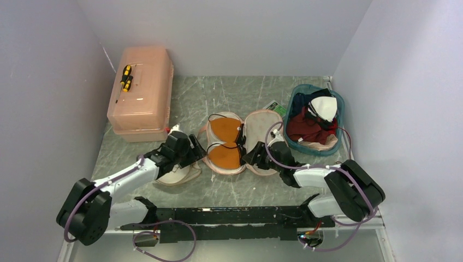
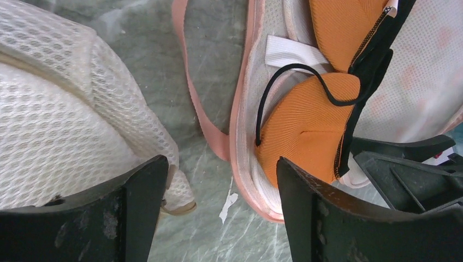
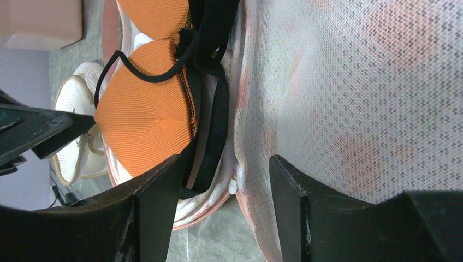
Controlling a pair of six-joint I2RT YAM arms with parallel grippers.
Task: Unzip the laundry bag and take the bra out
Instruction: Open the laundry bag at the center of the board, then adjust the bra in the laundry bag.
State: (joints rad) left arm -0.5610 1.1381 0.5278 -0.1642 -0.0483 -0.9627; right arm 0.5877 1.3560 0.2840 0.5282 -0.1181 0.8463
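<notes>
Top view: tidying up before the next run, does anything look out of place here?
Two yellow-and-black screwdrivers lie on the lid of the pink box at the back left; a tool looks odd in a laundry scene.

The tabletop carried two mesh bags: one small white drum-shaped laundry bag with a cream rim [image 1: 176, 174] toward its left edge, and one larger pink-rimmed mesh case [image 1: 261, 143] lying open mid-table with two orange padded cups [image 1: 225, 130]. One pale pink lidded plastic box [image 1: 143, 98] with two yellow-and-black screwdrivers [image 1: 126, 77] filled the far left corner. One teal plastic basket [image 1: 340, 123] stood far right, its cloths too tangled to count.
</notes>
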